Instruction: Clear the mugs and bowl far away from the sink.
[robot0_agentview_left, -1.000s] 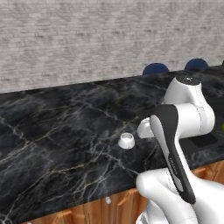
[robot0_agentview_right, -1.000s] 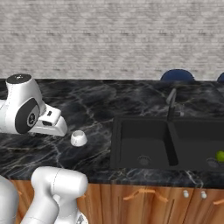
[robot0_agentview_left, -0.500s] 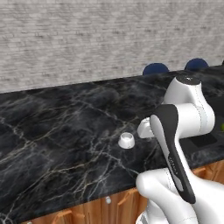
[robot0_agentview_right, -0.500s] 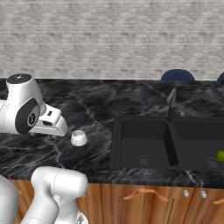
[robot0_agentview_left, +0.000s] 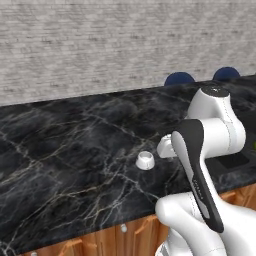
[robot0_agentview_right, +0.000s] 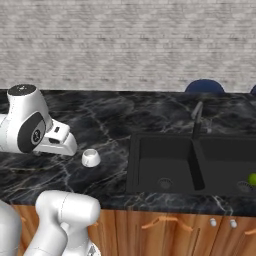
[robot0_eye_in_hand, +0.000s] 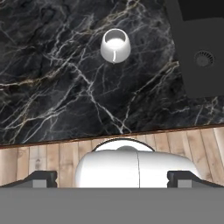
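Note:
A small white mug (robot0_eye_in_hand: 115, 45) stands on the black marble counter (robot0_eye_in_hand: 52, 87), left of the black sink (robot0_eye_in_hand: 199, 43). The base views show the same mug (robot0_agentview_left: 145, 160) (robot0_agentview_right: 90, 158) just beyond the arm's hand. My gripper (robot0_eye_in_hand: 113, 179) hovers over the counter's front edge, short of the mug and apart from it. Its dark fingertips (robot0_eye_in_hand: 41, 178) stand wide apart and open, with nothing between them. The sink (robot0_agentview_right: 195, 162) has a thin dark faucet (robot0_agentview_right: 197, 120). The bowl is out of view.
A small green ball (robot0_agentview_right: 252, 179) lies in the sink's right basin. Blue chair backs (robot0_agentview_left: 179, 79) rise behind the counter at the far side. Wooden cabinet fronts (robot0_agentview_right: 170, 227) run below the counter edge, with wooden floor (robot0_eye_in_hand: 43, 157) under the hand.

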